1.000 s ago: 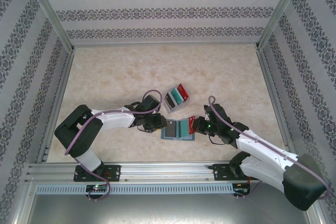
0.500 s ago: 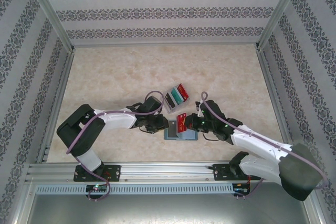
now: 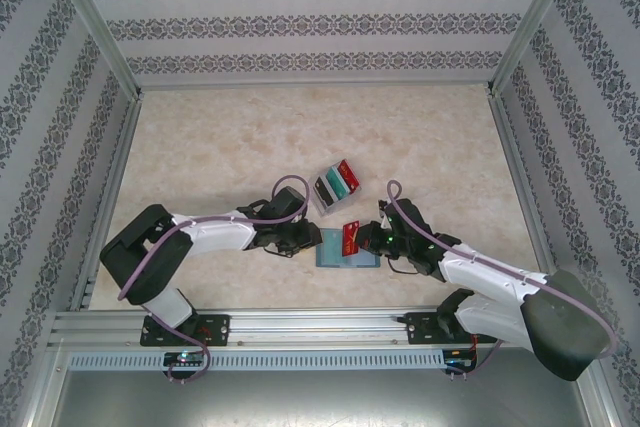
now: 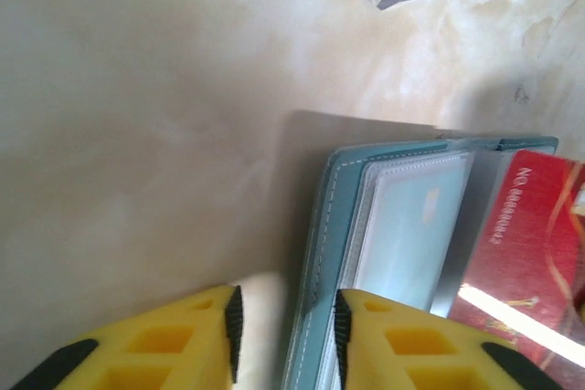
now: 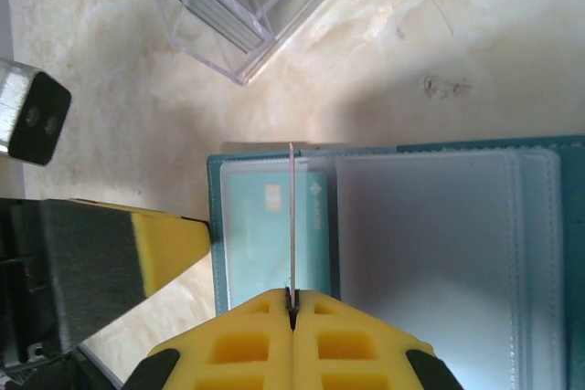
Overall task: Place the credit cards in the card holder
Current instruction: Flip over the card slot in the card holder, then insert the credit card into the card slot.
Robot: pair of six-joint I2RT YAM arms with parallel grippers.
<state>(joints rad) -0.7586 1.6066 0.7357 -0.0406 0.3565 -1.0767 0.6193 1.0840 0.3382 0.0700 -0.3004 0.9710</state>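
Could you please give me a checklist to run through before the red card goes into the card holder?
1. Red card gripped in right pincer: ok, jaws shut on its edge.
2. Card holder lying open: ok.
3. Left pincer steadying holder's left edge: cannot tell; jaws apart astride the cover.
4. Card lined up with a free sleeve: cannot tell; it stands over the sleeve holding the teal card.
5. Clear tray apart from the holder: ok.

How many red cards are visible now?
2. One red card pinched in the right gripper over the card holder; the other red card in the clear tray. More may hide there.
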